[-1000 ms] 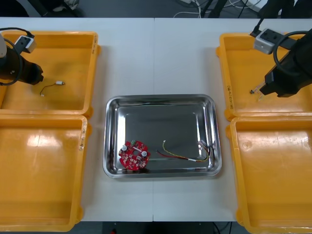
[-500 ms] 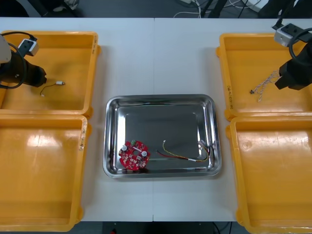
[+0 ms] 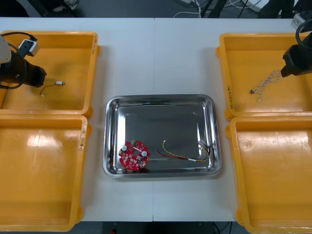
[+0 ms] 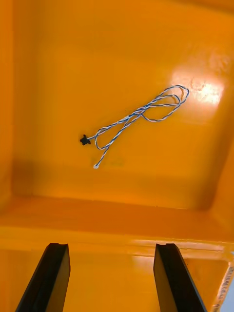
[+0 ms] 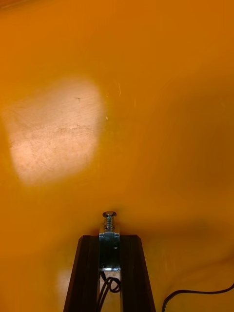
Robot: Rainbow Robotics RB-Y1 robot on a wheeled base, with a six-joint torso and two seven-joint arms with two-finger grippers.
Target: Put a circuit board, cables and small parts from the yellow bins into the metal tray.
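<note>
In the far left yellow bin (image 3: 73, 44) my left gripper (image 3: 41, 76) stands low over the floor. In the left wrist view that gripper (image 5: 109, 237) is shut on the small metal end (image 5: 109, 241) of the black cable (image 3: 50, 87), whose wire loops below the fingers. My right gripper (image 3: 288, 68) hangs open over the far right bin (image 3: 243, 48); the right wrist view shows it (image 4: 112, 248) well short of the twisted blue and white cable (image 4: 136, 117), which lies loose on the bin floor (image 3: 265, 85). The metal tray (image 3: 161, 105) holds a red circuit board (image 3: 133, 155), a red and yellow cable (image 3: 183, 156) and a small metal part (image 3: 202, 145).
Two more yellow bins sit at the near left (image 3: 39, 204) and near right (image 3: 273, 209). The bin walls rise between each gripper and the tray. Bare table (image 3: 156, 53) lies beyond the tray.
My left gripper has shut on the black cable's metal end. The right arm has drawn back toward the far right, off the twisted cable, which stays in the bin.
</note>
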